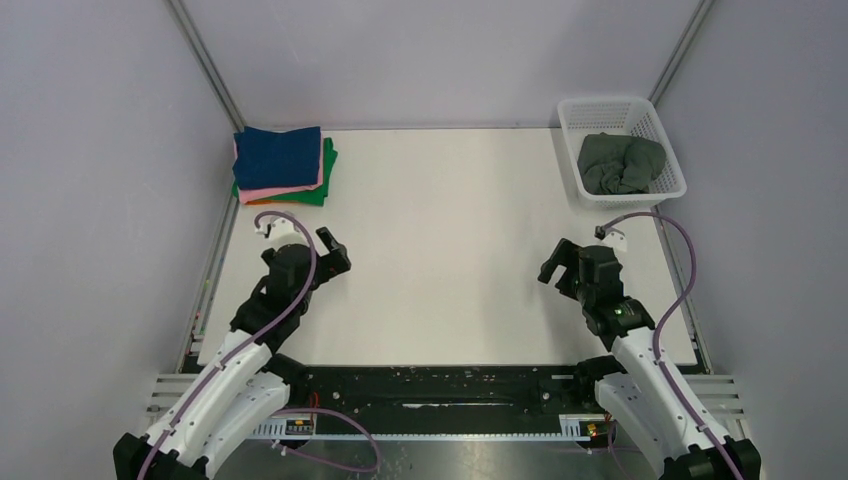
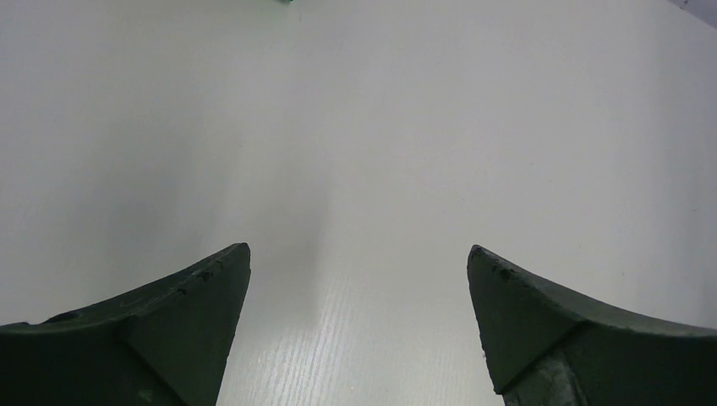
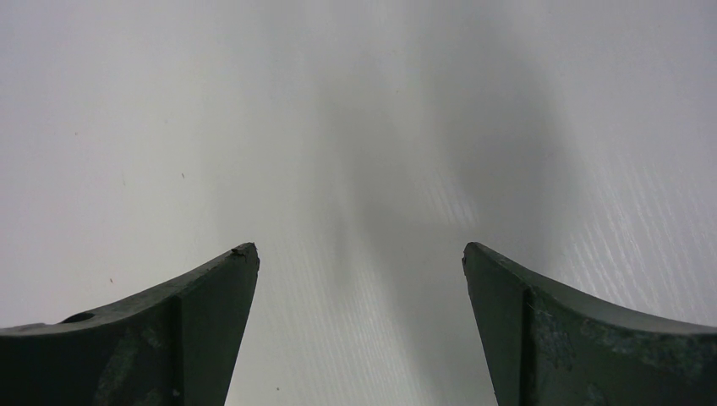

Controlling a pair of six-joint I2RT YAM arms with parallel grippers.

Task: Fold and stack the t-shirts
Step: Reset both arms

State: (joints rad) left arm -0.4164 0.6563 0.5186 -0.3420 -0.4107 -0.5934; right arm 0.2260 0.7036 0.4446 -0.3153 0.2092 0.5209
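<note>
Top external view puts the stack [image 1: 284, 168] of folded shirts at the far left corner of the table [image 1: 450, 220]. A navy shirt [image 1: 278, 156] lies on top, a pink shirt [image 1: 284, 190] shows as an edge beneath it, and a green shirt [image 1: 329, 166] sticks out on the right side lower down. A thin orange edge may show at the bottom of the pile, but it is too slight to be sure of. One grey-green shirt [image 1: 620, 163] lies crumpled in the white basket [image 1: 667, 186] at the far right corner, not yet folded.

Neither arm holds anything. The left end effector [image 1: 303, 250] hovers near the stack without touching it, and the left wrist view shows its jaws spread wide over bare table [image 2: 359, 254]. The right end effector [image 1: 577, 257] hangs on the near side of the basket, well short of it, and the right wrist view shows its jaws parted just as wide, with nothing between them [image 3: 359, 254].

Most of the task looks done: the step in hand appears to be fetching the last shirt. The next move probably calls for the right arm to reach over the basket rim, pinch a fold of the bunched cloth and lift it clear without dragging the light basket along. The shirt would then need spreading flat in the middle of the table, with both arms working the folds.

No brand, label or writing can be read in any view; no print shows on the navy shirt as it lies
</note>
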